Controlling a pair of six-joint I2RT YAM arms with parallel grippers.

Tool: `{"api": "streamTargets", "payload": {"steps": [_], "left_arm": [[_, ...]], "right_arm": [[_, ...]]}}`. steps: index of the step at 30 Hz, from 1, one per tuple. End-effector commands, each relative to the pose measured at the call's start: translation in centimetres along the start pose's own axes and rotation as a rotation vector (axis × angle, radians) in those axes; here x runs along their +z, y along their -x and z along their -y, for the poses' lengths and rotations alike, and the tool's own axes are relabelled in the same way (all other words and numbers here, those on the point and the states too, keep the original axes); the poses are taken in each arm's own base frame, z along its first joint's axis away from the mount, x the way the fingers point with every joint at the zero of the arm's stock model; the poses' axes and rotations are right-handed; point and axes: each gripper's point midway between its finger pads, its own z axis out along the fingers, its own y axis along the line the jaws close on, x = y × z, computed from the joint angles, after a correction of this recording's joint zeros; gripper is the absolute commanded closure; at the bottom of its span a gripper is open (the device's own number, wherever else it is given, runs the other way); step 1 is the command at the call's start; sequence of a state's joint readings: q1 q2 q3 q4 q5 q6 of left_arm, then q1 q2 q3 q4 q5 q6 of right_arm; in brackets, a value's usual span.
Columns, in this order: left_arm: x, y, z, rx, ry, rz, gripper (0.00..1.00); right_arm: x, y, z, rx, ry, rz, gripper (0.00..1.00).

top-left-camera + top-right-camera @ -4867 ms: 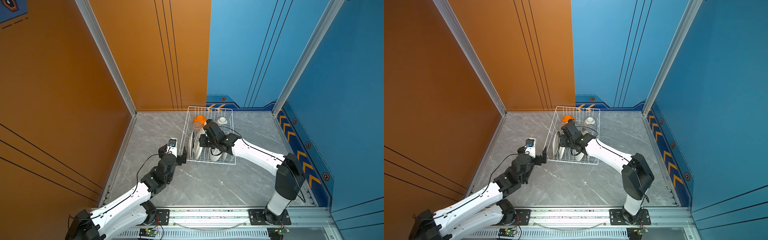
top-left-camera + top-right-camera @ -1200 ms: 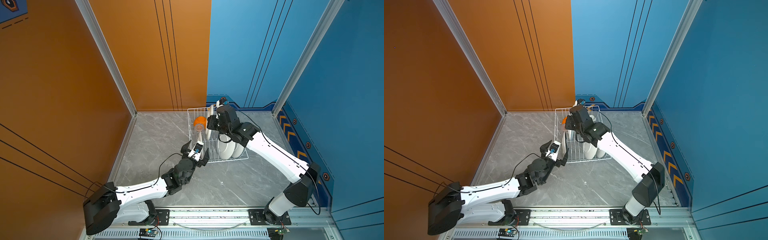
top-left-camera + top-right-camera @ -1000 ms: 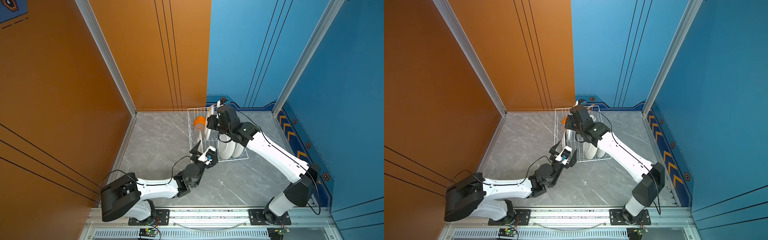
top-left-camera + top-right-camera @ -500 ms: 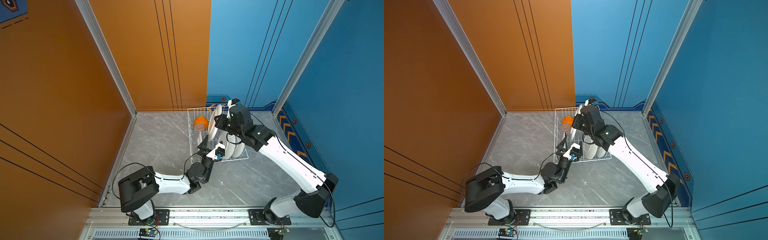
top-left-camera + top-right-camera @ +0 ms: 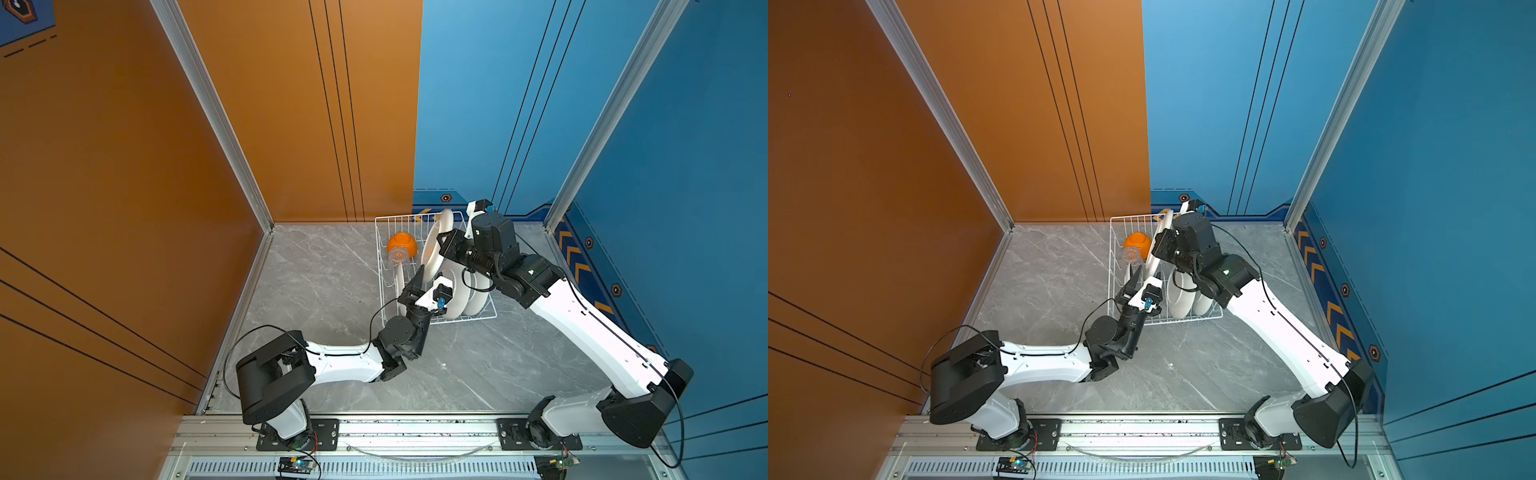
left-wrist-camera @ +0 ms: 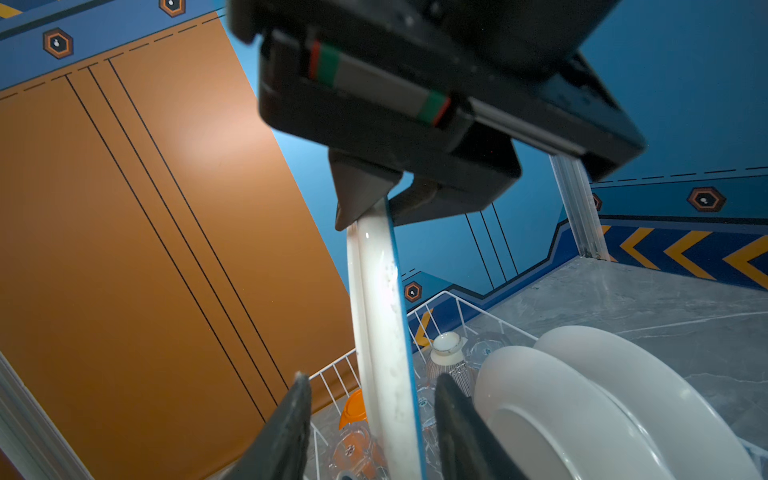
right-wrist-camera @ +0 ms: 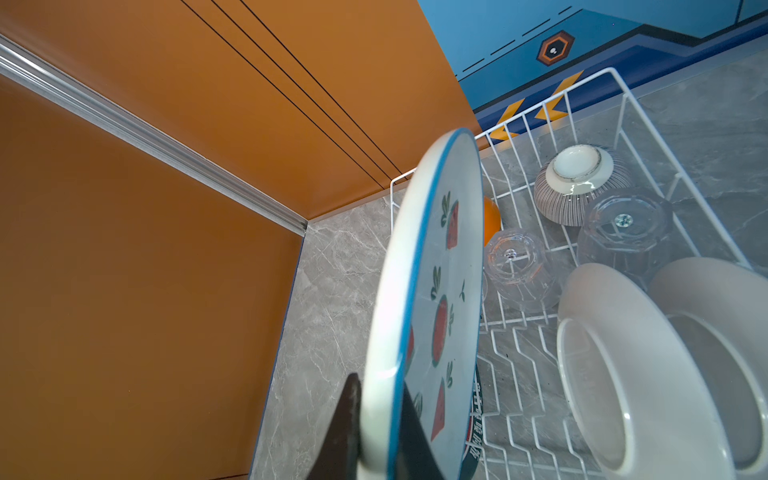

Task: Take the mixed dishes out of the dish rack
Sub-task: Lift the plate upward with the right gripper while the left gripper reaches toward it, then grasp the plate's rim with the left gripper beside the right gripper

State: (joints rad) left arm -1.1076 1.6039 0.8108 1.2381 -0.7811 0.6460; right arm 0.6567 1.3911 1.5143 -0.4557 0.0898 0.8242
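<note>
Just right of frame centre, my right gripper (image 5: 437, 246) clamps the plate (image 5: 429, 261); my left gripper (image 6: 372, 380), jaws apart astride it, should close squarely.

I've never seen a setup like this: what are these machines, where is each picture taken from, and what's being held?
A left arm and a right arm, both robots, are mounted at the edge of a marble table. Two pictures look down from overhead; the other two come from a camera on each wrist. On it stands a white wire dish rack holding an orange bowl, a ribbed bowl, clear glasses and white plates. The right arm's fingers pinch a blue-rimmed, fruit-patterned plate on edge over the rack. The left arm's fingers sit open on either side of its opposite edge, not gripping.
</note>
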Motion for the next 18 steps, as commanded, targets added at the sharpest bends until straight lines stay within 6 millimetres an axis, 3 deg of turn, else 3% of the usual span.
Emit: {"api": "streamTargets", "payload": {"steps": [1,11,18], "left_arm": [[1.3,-0.6,-0.3,-0.029,-0.001,-0.039,0.55],[3.2,-3.0,-1.0,-0.035,0.011,-0.087,0.59],[3.8,-3.4,-2.1,-0.039,0.041,-0.085,0.79]], "right_arm": [[-3.2,3.4,-3.2,0.054,0.145,0.117,1.00],[-3.5,3.0,-3.7,0.100,0.179,0.093,1.00],[-2.7,2.7,-3.2,0.130,0.173,0.069,1.00]]}}
